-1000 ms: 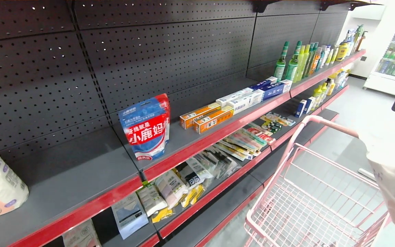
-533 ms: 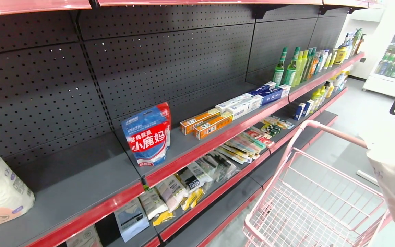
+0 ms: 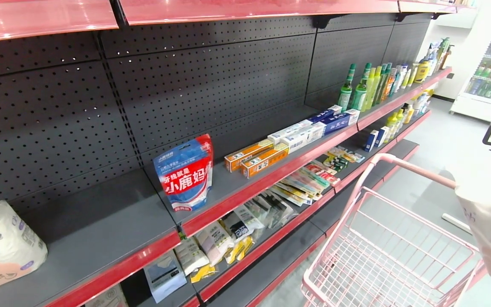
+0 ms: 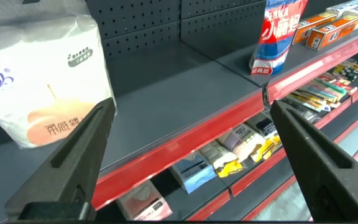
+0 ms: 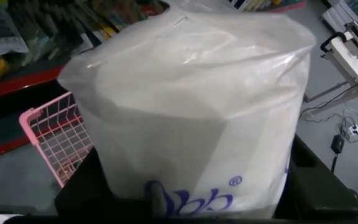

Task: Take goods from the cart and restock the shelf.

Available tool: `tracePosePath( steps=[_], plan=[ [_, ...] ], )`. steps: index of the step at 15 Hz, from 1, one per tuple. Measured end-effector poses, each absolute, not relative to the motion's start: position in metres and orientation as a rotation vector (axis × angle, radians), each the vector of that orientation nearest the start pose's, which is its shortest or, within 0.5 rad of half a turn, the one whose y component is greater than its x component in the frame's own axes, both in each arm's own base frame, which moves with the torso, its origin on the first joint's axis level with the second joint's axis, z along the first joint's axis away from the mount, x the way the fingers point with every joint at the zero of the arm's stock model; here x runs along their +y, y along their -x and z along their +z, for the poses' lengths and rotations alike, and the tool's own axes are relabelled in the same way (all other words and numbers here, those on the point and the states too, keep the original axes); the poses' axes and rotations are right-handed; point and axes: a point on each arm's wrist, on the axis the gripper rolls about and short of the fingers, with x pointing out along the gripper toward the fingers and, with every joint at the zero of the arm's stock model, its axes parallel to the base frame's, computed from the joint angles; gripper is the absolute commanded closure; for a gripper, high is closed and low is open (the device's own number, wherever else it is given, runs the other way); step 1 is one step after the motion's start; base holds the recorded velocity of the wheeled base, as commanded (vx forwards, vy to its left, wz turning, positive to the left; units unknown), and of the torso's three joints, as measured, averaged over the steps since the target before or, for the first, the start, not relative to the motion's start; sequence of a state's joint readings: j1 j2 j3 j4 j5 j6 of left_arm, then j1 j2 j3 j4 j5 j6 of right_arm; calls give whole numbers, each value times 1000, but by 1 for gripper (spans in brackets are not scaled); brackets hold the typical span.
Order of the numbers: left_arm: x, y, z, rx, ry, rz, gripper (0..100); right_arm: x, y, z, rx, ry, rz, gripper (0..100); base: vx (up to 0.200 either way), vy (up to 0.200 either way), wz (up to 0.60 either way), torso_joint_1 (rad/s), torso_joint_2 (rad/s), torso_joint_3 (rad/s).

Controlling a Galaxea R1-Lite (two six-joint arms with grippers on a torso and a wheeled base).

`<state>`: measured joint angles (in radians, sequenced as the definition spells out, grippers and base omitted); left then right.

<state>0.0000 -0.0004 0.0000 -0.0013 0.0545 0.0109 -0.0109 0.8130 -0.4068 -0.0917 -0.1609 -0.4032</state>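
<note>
At 4 o'clock in my head view, my right gripper (image 5: pixel 197 202) is clamped around a white plastic-wrapped tissue roll pack (image 3: pixel 490 230). Its long axis is near upright, and it sits beside the pink wire cart (image 3: pixel 382 256). My left gripper (image 4: pixel 191 109) is spread wide and holds nothing, facing the grey metal shelf (image 4: pixel 166 106). At 8 o'clock there is bare deck between a second white pack (image 3: pixel 2 243) and a blue-and-red pouch (image 3: pixel 186 172).

My head camera looks down along the shelf (image 3: pixel 100 226) and pink cart (image 3: pixel 411 168), my left wrist camera peers closely between my spread left fingers (image 4: pixel 73 168) at that same shelf, and my right wrist camera sits tight above the toilet-paper pack (image 5: pixel 197 112) clamped between my right fingers (image 5: pixel 328 186), with the cart just beyond them.
</note>
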Motion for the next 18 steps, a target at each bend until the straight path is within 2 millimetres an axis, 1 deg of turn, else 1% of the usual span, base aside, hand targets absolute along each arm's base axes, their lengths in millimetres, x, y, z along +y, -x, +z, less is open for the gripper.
tracePosePath(
  steps=[3,7,11,18],
  plan=[
    [1,23,76,-1,-11,55,0,-5,-82,186,350,443,-103,100,0,0,0,80,-165,-89],
    [1,23,76,-1,-9,55,0,-5,-82,183,362,476,-98,100,0,0,0,0,0,0],
    [1,23,76,-1,-9,54,0,-6,-80,182,371,475,-108,100,0,0,600,0,0,2],
    [1,23,76,-1,-9,55,0,-6,-73,170,393,495,-106,100,0,0,600,2,4,1]
  ],
)
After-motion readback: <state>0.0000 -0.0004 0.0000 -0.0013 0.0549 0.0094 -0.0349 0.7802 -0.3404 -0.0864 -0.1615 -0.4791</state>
